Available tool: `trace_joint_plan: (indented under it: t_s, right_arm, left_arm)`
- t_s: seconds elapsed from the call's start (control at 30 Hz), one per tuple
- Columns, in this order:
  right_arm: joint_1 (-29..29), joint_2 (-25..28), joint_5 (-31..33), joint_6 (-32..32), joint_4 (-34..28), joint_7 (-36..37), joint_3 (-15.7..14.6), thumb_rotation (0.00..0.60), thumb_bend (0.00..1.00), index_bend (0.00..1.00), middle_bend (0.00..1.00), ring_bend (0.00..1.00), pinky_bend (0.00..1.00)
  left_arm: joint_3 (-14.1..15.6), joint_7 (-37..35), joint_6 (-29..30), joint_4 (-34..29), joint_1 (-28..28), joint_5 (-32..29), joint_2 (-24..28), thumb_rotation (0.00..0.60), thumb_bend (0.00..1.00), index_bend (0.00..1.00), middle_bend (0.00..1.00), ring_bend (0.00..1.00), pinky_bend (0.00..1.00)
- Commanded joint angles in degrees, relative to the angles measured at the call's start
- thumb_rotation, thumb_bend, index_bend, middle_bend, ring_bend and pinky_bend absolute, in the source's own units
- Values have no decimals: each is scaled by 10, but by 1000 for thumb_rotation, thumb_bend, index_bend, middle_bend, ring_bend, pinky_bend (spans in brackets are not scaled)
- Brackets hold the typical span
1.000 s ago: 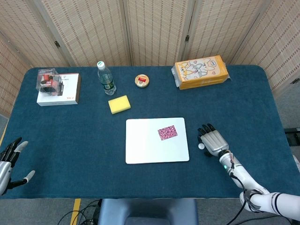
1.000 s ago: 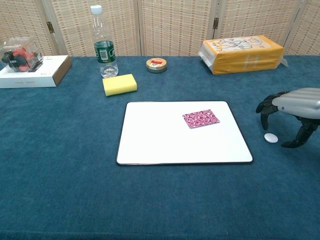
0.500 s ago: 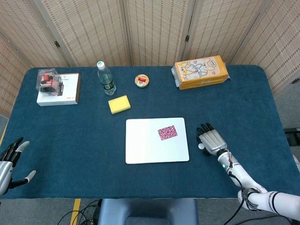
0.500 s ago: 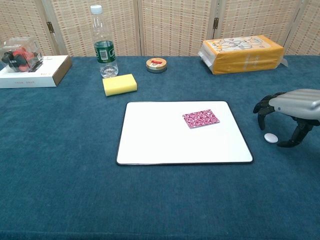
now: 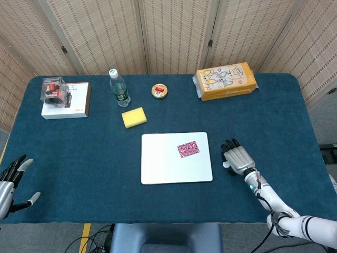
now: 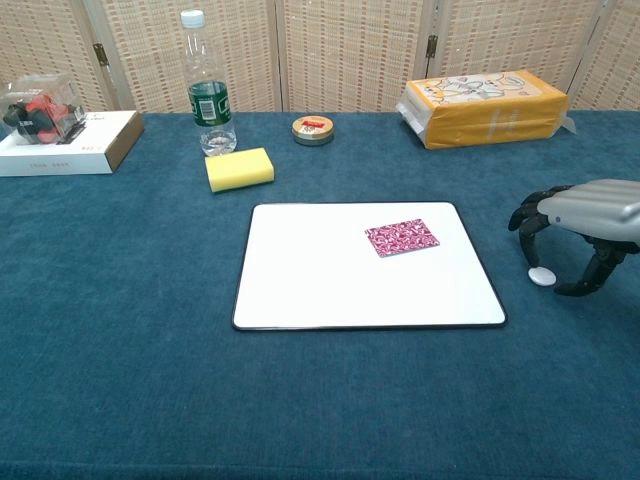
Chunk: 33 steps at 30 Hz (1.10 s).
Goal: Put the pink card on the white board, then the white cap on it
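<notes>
The white board (image 5: 163,163) (image 6: 320,270) lies flat at the table's middle, with the pink patterned card (image 5: 188,149) (image 6: 401,238) lying on its upper right part. The small white cap (image 6: 541,277) (image 5: 225,164) sits on the blue cloth just right of the board. My right hand (image 6: 585,212) (image 5: 238,158) arches over the cap, fingers (image 6: 531,232) pointing down on its far side and the thumb to its right. The cap rests on the table, not gripped. My left hand (image 5: 10,183) hovers open at the table's near left corner, far from the board.
Along the back stand a water bottle (image 6: 207,90), a yellow sponge (image 6: 240,169), a round tin (image 6: 313,130) and an orange package (image 6: 487,106). A white box (image 6: 70,143) with a clear case on top sits at the back left.
My right hand has shifted slightly left and down, closing in over the white cap. The cap, card and board have not moved.
</notes>
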Motion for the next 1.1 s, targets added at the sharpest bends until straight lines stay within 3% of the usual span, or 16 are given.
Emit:
trace_joint_plan:
  t_s: [0.03,0.87,1.1]
  right_arm:
    - [-2,0,-1,-1,1,1,0,600,181,472,163,14,0]
    - [-4,-11,-16,-19,24,24,8,600,190,474,163,15,0]
    - [-4,-15,-11,-15,24,8,8,600,235,549,192,45,0]
  left_arm:
    - [0,2,0,0,0,-1,0,600,294,0,0,54,200]
    - [0,5,-2,-1,-1,-2,-2,600,293,0,0,54,199]
    - [0,1,2,0,1,0,-1,600,294,0,0,54,199]
